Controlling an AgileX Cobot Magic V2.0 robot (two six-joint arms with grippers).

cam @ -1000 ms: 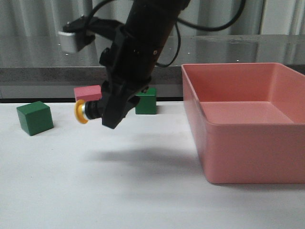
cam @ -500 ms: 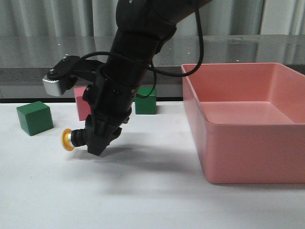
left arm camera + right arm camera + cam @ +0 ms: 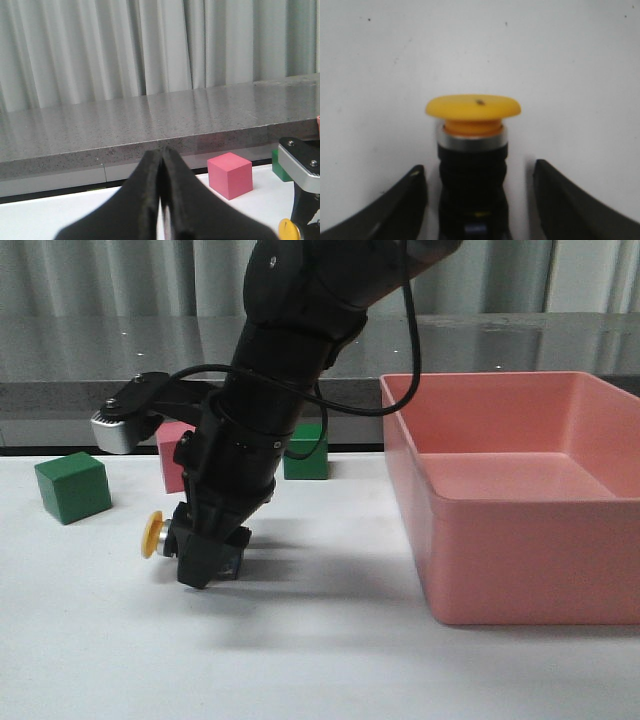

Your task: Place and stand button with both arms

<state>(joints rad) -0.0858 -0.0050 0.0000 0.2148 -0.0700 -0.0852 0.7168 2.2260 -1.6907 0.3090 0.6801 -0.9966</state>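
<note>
- Right gripper is lowered onto the white surface in the front view; its fingers are spread wide, with clear gaps to the button on both sides in the right wrist view.
- The button is seen lying on its side between those fingers, yellow cap pointing away from the gripper toward the left side of the front view, bluish base partly hidden behind the gripper.
- Whether the fingers touch the button body cannot be told from the front view; the wrist view shows them apart from it.
- Left gripper is shown only in the left wrist view, fingers pressed together with nothing between them.
- A small grey box is carried on the right arm.
- A pink cube is partly hidden just behind that arm; a green cube sits to the left, another green cube behind the arm.
- A pink bin is placed on the right, well apart from the button.
</note>
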